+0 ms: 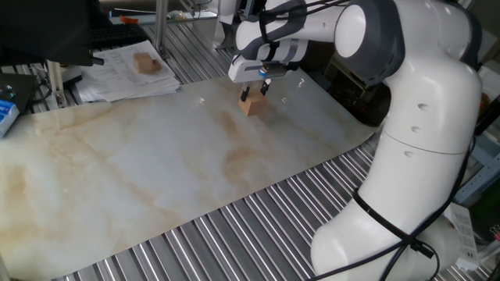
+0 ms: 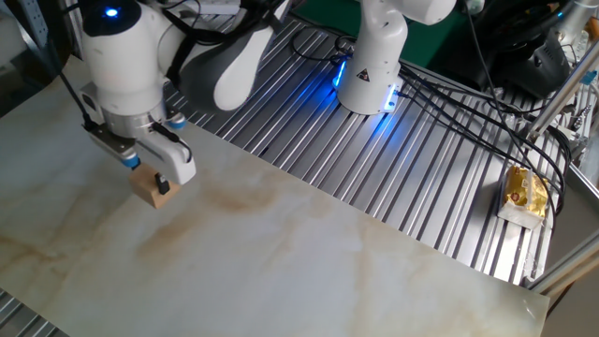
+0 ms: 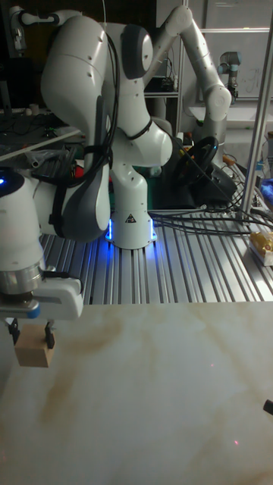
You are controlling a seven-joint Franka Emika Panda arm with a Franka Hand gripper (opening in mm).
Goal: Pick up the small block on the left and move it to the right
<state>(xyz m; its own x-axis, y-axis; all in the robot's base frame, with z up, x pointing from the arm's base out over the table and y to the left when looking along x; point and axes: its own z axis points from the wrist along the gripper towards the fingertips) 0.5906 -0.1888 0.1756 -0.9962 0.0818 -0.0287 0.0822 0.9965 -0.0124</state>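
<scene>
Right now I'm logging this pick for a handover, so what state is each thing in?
small block: upright, gripped between the fingers, whether it touches the marble sheet is unclear.
hand: shut on the small block, pointing down.
second wooden block: resting on the papers, untouched.

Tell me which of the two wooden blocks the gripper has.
The small block over the marble board, between the fingers of the gripper; the other wooden block sits on the papers.

small block's [image 2: 152, 188] top behind hand [image 2: 150, 174]
</scene>
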